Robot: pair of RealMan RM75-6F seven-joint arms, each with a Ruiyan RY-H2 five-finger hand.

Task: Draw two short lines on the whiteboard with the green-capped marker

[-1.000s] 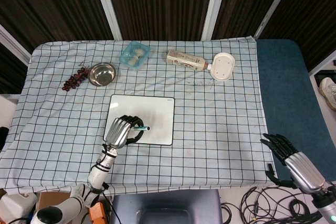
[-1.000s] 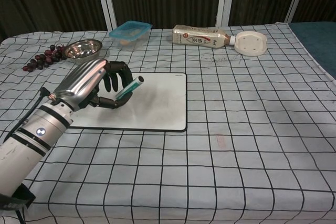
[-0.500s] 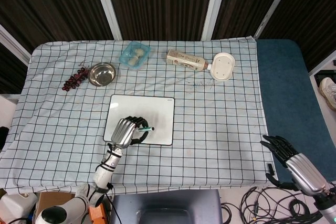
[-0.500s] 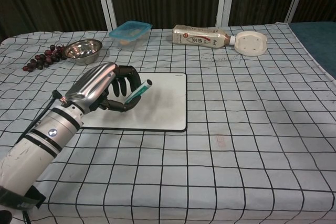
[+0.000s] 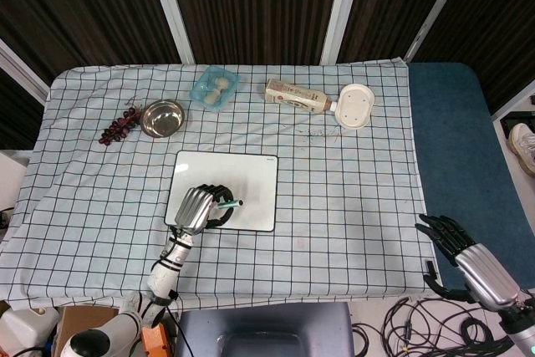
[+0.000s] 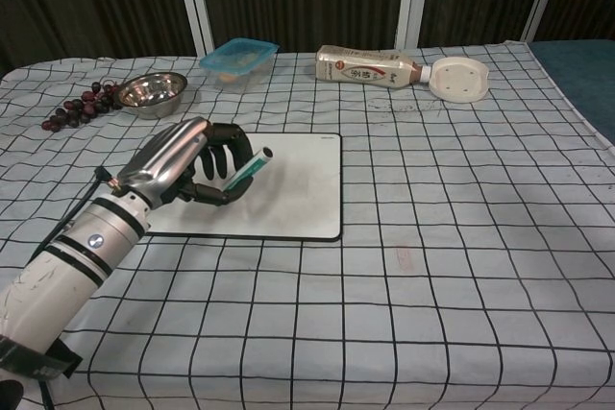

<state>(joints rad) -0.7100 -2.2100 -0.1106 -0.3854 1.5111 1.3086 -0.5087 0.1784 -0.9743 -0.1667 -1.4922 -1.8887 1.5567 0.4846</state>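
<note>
Nearest the robot, right hand: the right hand (image 5: pixel 472 257) hangs off the table's near right corner, well right of the whiteboard, fingers spread and holding nothing; only the head view shows it.
Left hand: the left hand (image 6: pixel 187 164) is over the near left part of the whiteboard, fingers curled around the marker.
Marker: the marker (image 6: pixel 243 171) is gripped in the left hand, tilted, its free end pointing up and right over the whiteboard; the chest view shows that end raised off the surface, while the lower end is hidden inside the fingers in both views, so contact with the whiteboard cannot be told.
Whiteboard: the whiteboard (image 5: pixel 245 186) lies flat on the checked cloth (image 5: pixel 351 181), left of the table's middle; the chest view shows faint grey smudges on it, and no clear lines can be made out in either view.
Beyond the whiteboard, left: a metal bowl (image 5: pixel 163 117) stands on the cloth, with a bunch of dark grapes (image 5: pixel 119 126) just left of it.
Beyond the whiteboard, centre: a clear blue box (image 5: pixel 214 88) with pale food inside; the head view looks down into it, the chest view shows only its side.
Beyond the whiteboard, right: a bottle (image 6: pixel 367 66) lies on its side, its neck toward a white round dish (image 6: pixel 458 79) just beside it.
</note>
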